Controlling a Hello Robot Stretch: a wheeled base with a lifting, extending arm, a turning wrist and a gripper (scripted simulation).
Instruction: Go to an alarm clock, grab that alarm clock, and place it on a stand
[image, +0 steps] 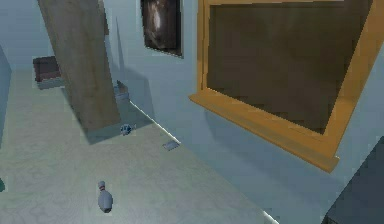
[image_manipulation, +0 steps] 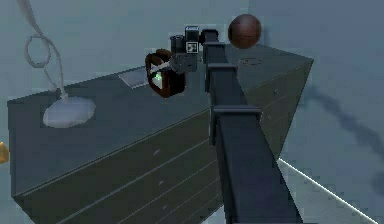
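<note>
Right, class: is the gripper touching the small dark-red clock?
Cannot tell. In the arm side view the gripper overlaps the clock above the dresser top, so neither contact nor gap shows plainly.

— Where is the alarm clock (image_manipulation: 163, 75)?
— I see it at the far part of the stand (image_manipulation: 110, 118), over its top. It is small, with a reddish-brown casing and a pale greenish face turned left. I can't tell whether it rests there or hangs above.
— And the stand?
— A dark, wide cabinet with drawer fronts on its near side and a flat top.
</note>
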